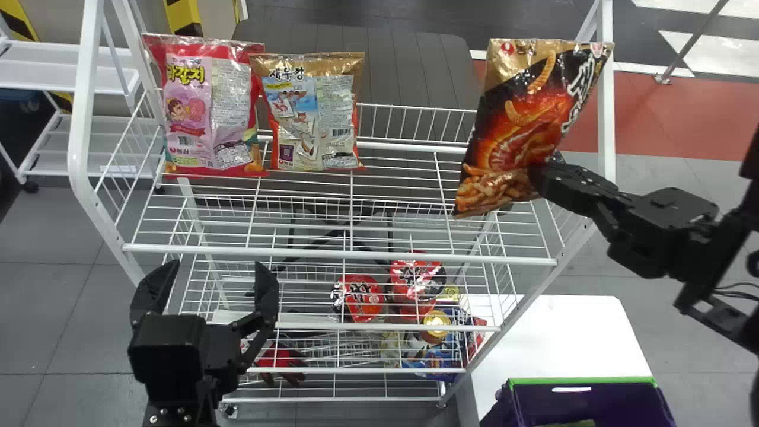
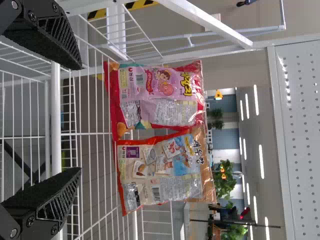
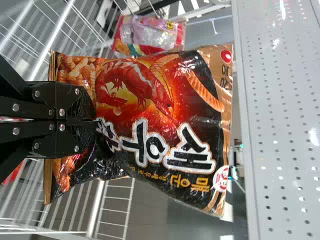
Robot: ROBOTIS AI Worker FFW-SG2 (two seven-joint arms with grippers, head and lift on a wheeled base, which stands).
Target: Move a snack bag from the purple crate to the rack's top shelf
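My right gripper (image 1: 542, 178) is shut on a black and orange snack bag (image 1: 522, 124), holding it tilted over the right part of the rack's top shelf (image 1: 391, 160). In the right wrist view the gripper (image 3: 92, 120) pinches the lower part of the snack bag (image 3: 160, 110). My left gripper (image 1: 210, 284) stands open and empty in front of the rack; its fingers are spread wide in the left wrist view, the gripper (image 2: 80, 120) facing the shelf. The purple crate (image 1: 575, 403) is at the bottom right.
A pink snack bag (image 1: 207, 107) and a brown-topped one (image 1: 314, 112) stand side by side on the top shelf's left half. White posts (image 1: 606, 107) frame the rack. Lower shelves hold red packs (image 1: 362, 296) and cans (image 1: 436, 323). The crate rests on a white table (image 1: 569, 332).
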